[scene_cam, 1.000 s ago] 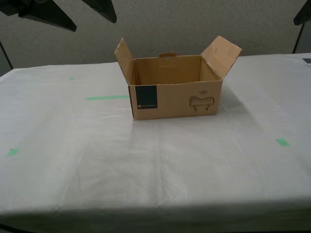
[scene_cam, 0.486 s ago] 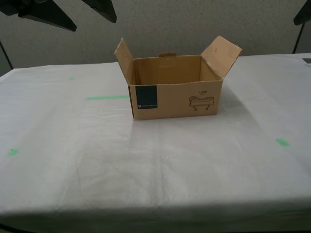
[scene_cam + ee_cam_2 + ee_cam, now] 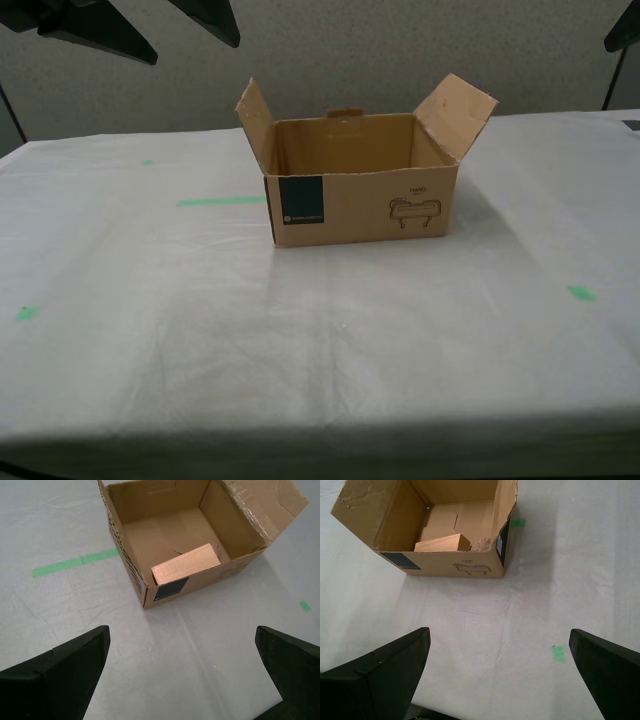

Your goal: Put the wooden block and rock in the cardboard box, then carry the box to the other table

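The cardboard box (image 3: 360, 205) stands with its flaps open on the other table (image 3: 330, 340), which has a wrinkled whitish cover. Inside it lies the wooden block (image 3: 185, 562), pale tan, against the front wall; the first wrist view also shows the block (image 3: 442, 543). The rock (image 3: 481, 545) sits beside the block in a corner of the box (image 3: 450, 562). My second gripper (image 3: 181, 632) hangs open above the cover, short of the box (image 3: 220, 572) and apart from it. My first gripper (image 3: 499, 631) is open too, equally clear of the box. In the exterior view the box's front wall hides both objects.
Green tape marks lie on the cover: a strip (image 3: 220, 201) beside the box and small pieces (image 3: 581, 293) (image 3: 27, 313) nearer the front. Dark arm parts (image 3: 100, 25) hang at the exterior view's top corners. A grey wall stands behind the table.
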You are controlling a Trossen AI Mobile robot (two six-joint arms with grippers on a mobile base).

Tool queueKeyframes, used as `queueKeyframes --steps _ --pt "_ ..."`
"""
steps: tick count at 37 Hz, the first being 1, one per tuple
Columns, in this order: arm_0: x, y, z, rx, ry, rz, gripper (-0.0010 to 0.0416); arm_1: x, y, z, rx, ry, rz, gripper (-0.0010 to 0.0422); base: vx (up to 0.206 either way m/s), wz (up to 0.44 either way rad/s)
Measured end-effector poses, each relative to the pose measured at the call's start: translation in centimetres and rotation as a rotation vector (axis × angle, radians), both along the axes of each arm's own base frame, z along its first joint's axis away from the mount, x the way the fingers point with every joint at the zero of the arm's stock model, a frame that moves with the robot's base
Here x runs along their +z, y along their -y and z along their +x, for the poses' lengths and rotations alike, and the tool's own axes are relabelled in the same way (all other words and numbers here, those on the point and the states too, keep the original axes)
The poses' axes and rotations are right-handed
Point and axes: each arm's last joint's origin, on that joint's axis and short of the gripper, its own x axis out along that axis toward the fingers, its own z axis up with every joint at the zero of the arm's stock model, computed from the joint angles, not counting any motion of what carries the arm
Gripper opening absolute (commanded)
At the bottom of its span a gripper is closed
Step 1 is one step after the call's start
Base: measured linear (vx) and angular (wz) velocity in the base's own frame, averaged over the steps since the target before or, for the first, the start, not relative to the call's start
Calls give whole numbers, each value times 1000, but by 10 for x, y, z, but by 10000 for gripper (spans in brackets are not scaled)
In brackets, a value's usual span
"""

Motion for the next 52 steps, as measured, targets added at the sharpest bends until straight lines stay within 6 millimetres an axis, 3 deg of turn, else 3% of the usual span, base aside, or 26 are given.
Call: queueKeyframes --steps 52 --pt "0 0 0 1 0 0 388 0 0 0 0 0 0 398 0 0"
